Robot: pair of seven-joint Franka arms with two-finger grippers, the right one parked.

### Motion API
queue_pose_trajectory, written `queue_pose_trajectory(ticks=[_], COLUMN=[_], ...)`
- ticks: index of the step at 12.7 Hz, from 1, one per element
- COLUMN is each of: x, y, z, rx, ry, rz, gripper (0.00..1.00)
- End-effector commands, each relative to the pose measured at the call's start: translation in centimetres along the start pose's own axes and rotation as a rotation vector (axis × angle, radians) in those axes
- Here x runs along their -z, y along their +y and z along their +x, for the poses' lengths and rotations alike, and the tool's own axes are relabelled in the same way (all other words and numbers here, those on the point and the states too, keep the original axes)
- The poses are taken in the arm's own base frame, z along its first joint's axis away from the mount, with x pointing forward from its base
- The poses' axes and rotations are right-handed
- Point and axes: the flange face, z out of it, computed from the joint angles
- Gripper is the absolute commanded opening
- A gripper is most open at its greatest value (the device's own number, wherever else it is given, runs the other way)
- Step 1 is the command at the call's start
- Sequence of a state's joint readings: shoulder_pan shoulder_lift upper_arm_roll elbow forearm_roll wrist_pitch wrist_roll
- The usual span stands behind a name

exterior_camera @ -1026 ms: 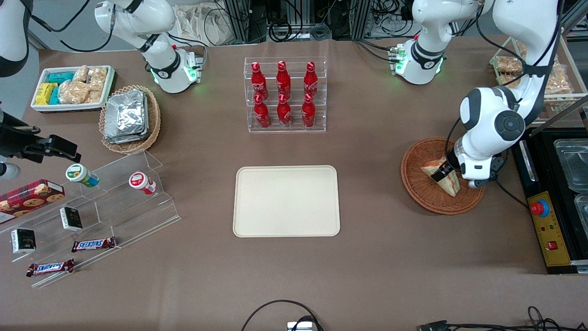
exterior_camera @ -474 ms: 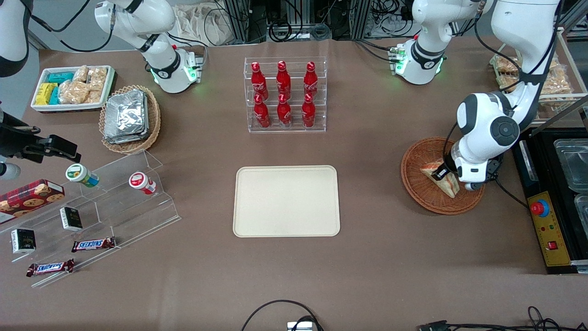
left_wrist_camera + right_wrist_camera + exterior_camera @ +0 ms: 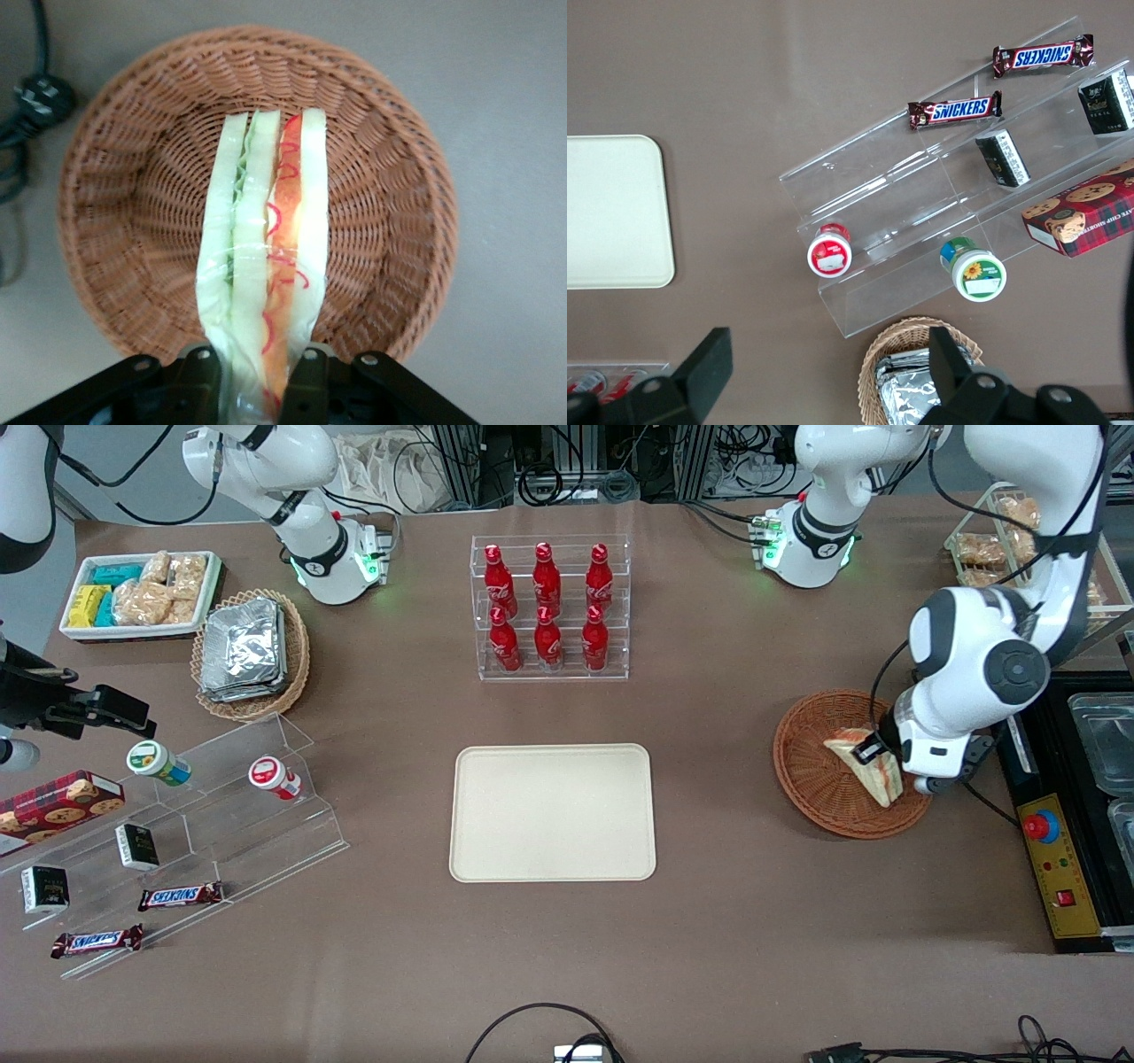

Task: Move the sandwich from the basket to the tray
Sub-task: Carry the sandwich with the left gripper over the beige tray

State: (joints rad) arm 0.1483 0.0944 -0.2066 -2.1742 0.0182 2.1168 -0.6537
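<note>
Lifting is the step in hand, it is judged: the sandwich (image 3: 266, 257) is clamped at one end between the fingers of the gripper (image 3: 873, 755) and held above the basket (image 3: 811, 779), seemingly clear of the weave. Next, a carry toward the parked arm's end is called for, to the bare tray (image 3: 552, 812), well apart from the basket.

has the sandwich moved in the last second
Yes. The sandwich, clamped in the gripper, has shifted toward the working arm's end of the basket and looks raised.
</note>
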Motion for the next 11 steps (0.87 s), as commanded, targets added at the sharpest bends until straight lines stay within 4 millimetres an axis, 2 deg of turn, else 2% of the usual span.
queue_pose_trajectory(ticks=[1,3,4,5,7,9,10,11], x=[7.7,12.0,13.1,13.3,11.2,5.7,3.4,0.5], y=[3.6,7.8,10.3,13.3,18.8,25.8,28.6,30.6], z=[-1.0,-3.5,-5.4,-7.9,-11.5,-15.1,-15.8,-16.4], rx=[-0.093,-0.281,-0.353,-0.418,-0.524,-0.583,-0.559,-0.544], ry=[-0.023,-0.079,-0.091,-0.085,-0.094,-0.130,-0.119,-0.094], rz=[0.037,0.068,0.070,0.064,0.044,0.030,0.015,0.046], gripper=[0.00,0.00,0.00,0.00,0.00,0.00,0.00,0.00])
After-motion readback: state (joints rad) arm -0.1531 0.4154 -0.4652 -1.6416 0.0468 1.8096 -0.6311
